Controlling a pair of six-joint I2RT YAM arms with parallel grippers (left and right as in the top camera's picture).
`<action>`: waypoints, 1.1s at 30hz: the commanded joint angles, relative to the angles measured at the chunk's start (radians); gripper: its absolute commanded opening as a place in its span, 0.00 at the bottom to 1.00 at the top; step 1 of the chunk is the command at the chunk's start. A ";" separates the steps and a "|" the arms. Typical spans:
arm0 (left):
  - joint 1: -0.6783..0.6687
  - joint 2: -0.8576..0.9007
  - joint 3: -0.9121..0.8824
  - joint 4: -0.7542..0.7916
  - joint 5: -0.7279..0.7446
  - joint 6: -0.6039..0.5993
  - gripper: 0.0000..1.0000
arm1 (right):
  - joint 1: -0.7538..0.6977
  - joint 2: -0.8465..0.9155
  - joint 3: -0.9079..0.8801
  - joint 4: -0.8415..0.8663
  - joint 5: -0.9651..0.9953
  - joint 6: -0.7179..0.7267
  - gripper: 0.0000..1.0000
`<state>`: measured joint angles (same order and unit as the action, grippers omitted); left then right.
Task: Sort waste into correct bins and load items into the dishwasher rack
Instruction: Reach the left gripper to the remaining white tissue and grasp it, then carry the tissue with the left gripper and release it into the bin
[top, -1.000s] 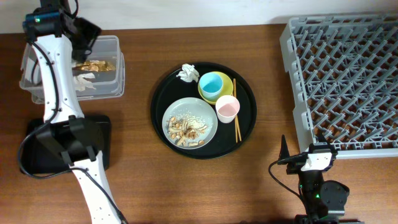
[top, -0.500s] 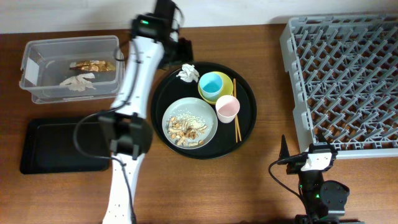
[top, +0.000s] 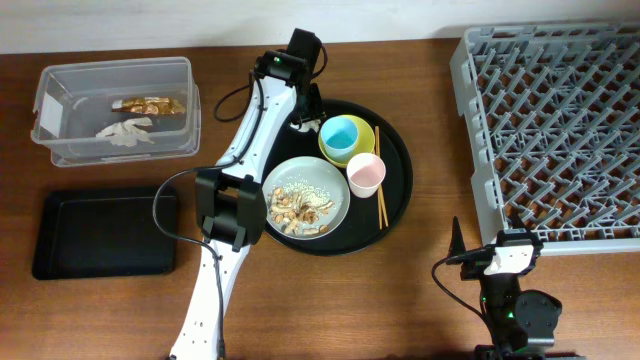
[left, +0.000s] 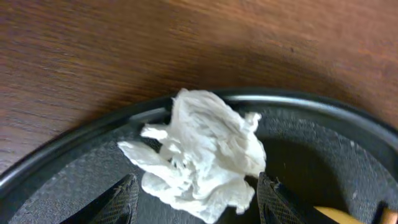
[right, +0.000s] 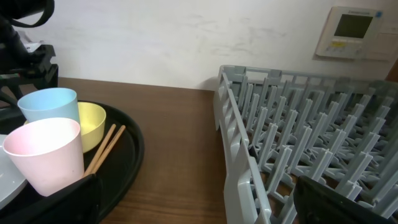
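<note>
A crumpled white paper (left: 199, 152) lies on the far-left rim of the round black tray (top: 396, 200). My left gripper (left: 198, 204) is open, its fingers on either side of the paper; from overhead the left gripper (top: 303, 112) hides most of it. The grey-green plate (top: 336, 190) carries food scraps (top: 295, 208). A blue cup (top: 342, 133) sits in the yellow bowl (top: 368, 130), the pink cup (top: 366, 174) beside them. The clear box (top: 60, 100) holds a gold wrapper (top: 148, 104) and white paper (top: 125, 131). My right gripper (right: 199, 205) rests open beside the dishwasher rack (top: 555, 120).
The shallow black rectangular tray (top: 105, 232) lies at the left front, below the clear box. Wooden chopsticks (top: 380, 205) lie on the round tray to the right of the plate. The rack's grey wall (right: 239, 155) stands close to the right gripper.
My left arm has swung from over the clear box to the round tray's far-left rim, down over the crumpled paper, and its jaws have narrowed. The right arm has not moved.
</note>
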<state>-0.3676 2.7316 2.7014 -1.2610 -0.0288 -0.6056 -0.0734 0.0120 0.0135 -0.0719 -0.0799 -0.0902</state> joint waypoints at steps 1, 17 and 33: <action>0.001 0.059 0.013 0.012 -0.038 -0.058 0.60 | -0.006 -0.004 -0.008 -0.001 0.005 -0.007 0.98; 0.036 0.068 0.444 -0.206 -0.032 -0.057 0.12 | -0.006 -0.004 -0.008 -0.001 0.005 -0.007 0.98; 0.430 -0.048 0.422 -0.145 -0.257 -0.061 0.12 | -0.006 -0.004 -0.008 0.000 0.005 -0.007 0.98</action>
<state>-0.0051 2.7075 3.1256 -1.4017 -0.2481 -0.6598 -0.0734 0.0120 0.0135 -0.0715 -0.0799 -0.0902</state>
